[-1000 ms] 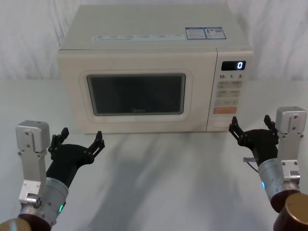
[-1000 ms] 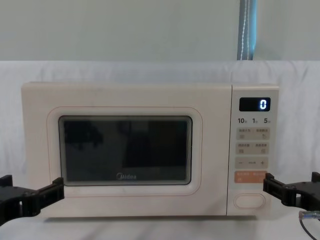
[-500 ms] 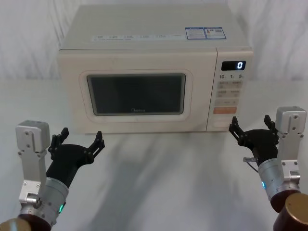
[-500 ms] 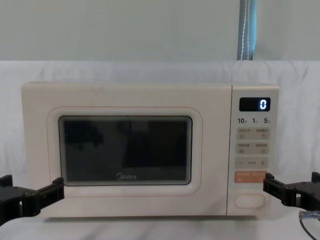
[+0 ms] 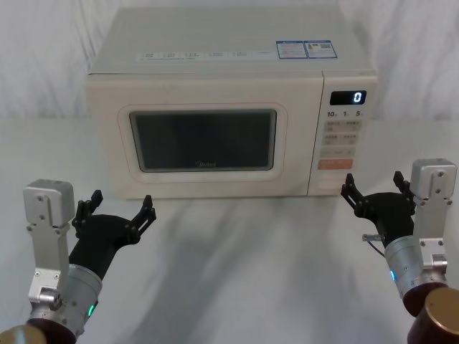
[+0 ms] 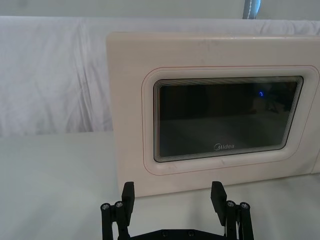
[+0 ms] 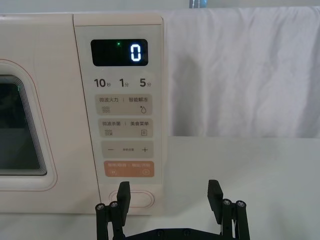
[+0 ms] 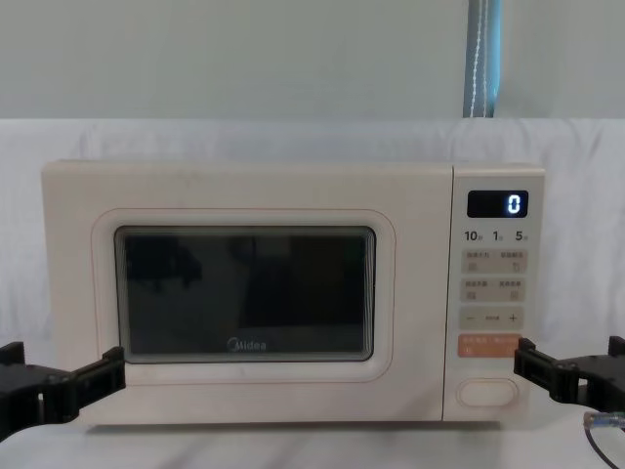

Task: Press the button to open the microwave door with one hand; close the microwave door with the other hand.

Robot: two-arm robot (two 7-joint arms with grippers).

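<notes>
The cream microwave door (image 5: 203,140) with its dark window is shut; it also shows in the chest view (image 8: 244,293) and the left wrist view (image 6: 227,117). The pill-shaped button (image 8: 487,392) sits at the bottom of the control panel, below the orange key, and is seen close in the right wrist view (image 7: 138,198). My right gripper (image 5: 373,183), the one with the clear cable plug, hovers open just in front of the panel's lower end (image 7: 169,191). My left gripper (image 5: 122,201), with a green-lit wrist, hangs open in front of the door's lower left (image 6: 173,192).
The microwave stands on a white-draped table (image 5: 244,258) with a white cloth backdrop behind it. Its display (image 8: 497,203) reads 0. Open tabletop lies between both grippers and the microwave's front.
</notes>
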